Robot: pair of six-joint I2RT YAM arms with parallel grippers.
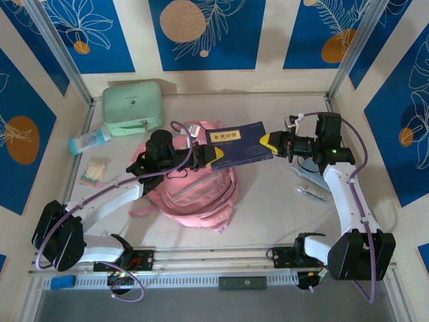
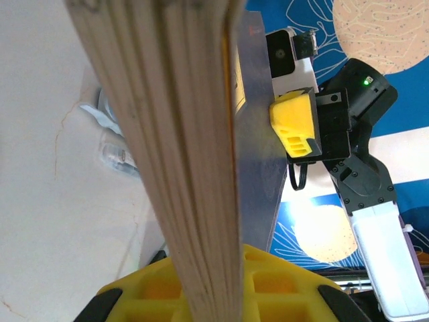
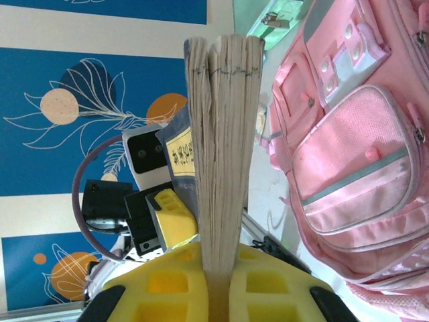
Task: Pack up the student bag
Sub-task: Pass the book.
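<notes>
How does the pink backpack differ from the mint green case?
Size: the pink backpack is clearly larger than the mint green case. Shape: the backpack is soft and slumped, with straps; the case is boxy. Place: the backpack lies mid-table under the blue book; the case sits far left. Both rest on the table and have zips.

Probably lab enclosure, patterned panels [image 1: 208, 33], aluminium frame [image 1: 57, 50]

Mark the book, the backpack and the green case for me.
book [image 1: 242, 142], top view, middle of its blue cover.
backpack [image 3: 355, 168], right wrist view, its front pocket.
green case [image 1: 132, 106], top view, middle of its lid.
</notes>
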